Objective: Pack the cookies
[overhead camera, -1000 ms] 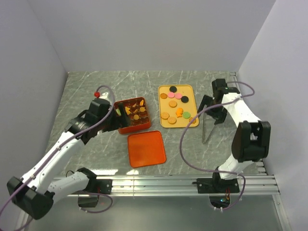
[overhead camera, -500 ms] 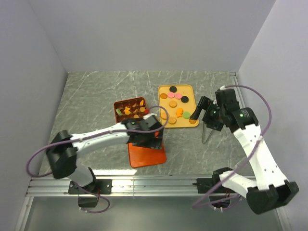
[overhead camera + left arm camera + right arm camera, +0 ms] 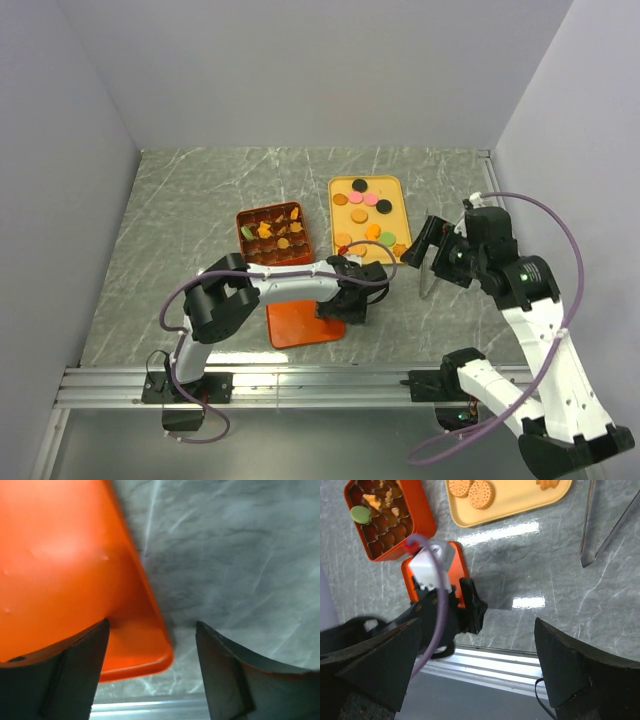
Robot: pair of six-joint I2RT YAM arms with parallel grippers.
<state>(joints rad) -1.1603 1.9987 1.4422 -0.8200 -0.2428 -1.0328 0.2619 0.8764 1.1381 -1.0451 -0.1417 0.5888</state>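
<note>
Several cookies [image 3: 362, 205] lie on a yellow tray [image 3: 400, 195]; more sit in the gridded orange-red box [image 3: 273, 236]. Two tan cookies [image 3: 470, 490], the tray [image 3: 520, 502] and the box [image 3: 420, 515] also show in the right wrist view. The flat orange-red lid [image 3: 295, 322] lies in front of the box. My left gripper [image 3: 342, 308] is low at the lid's right edge. In the left wrist view it [image 3: 151, 626] is open and empty, its jaws astride the lid's [image 3: 65, 570] near right corner. My right gripper [image 3: 427, 243] is open and empty, raised right of the tray, with its own view [image 3: 478, 625] looking down on the table.
Metal tongs [image 3: 428, 275] lie on the table right of the tray and show in the right wrist view [image 3: 600, 525]. My left arm [image 3: 290, 280] stretches across in front of the box. The aluminium rail [image 3: 330, 380] runs along the near edge. Walls close in left, back and right.
My left arm has swung from the box rightward and down to the lid's right edge. My right gripper has pulled back from the tray's right side and risen.
</note>
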